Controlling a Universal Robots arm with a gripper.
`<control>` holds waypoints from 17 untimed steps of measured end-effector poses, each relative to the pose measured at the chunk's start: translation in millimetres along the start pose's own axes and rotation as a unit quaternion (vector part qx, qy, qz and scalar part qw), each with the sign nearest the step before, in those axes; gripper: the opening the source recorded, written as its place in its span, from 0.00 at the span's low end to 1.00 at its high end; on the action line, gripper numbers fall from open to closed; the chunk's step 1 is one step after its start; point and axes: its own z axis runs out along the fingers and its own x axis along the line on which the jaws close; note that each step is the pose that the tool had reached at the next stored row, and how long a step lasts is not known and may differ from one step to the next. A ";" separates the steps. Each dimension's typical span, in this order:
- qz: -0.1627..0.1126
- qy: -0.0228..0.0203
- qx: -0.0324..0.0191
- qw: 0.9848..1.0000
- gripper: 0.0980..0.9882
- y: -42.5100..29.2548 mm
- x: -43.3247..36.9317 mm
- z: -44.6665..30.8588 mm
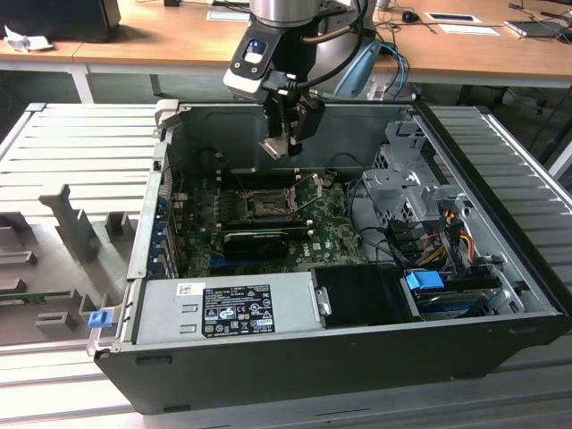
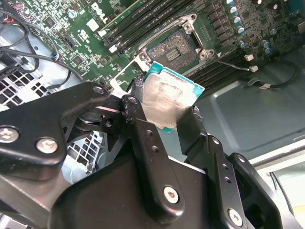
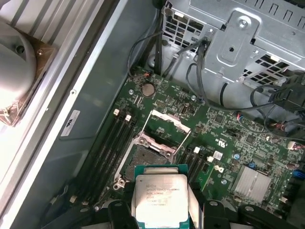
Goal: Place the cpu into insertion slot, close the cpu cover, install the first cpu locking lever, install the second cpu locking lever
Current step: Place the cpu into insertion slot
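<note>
We see the cpu (image 3: pixel 159 198) pinched by its edges in the jaws, which are closed on it, held above the uncovered insertion slot (image 3: pixel 143 160) in the computer case (image 1: pixel 268 357); this edge grip likely spares its underside.

The small square silver-grey metal cpu (image 3: pixel 159 198) has a dull, smeared top face. The gripper (image 2: pixel 166 101) has matt black fingers (image 2: pixel 143 138) with shiny screw heads. The square black insertion slot (image 3: pixel 144 161) has a bright metal rim. The green circuit board (image 3: pixel 228 143) looks glossy, and the grey sheet-metal case wall (image 3: pixel 90 100) looks smooth.
</note>
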 end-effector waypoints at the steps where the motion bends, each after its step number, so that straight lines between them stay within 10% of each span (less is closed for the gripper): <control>1: 0.001 0.000 0.000 1.000 0.48 0.0 0.0 0.0; 17: 0.028 -0.003 -0.001 1.000 0.48 -0.1 0.0 1.0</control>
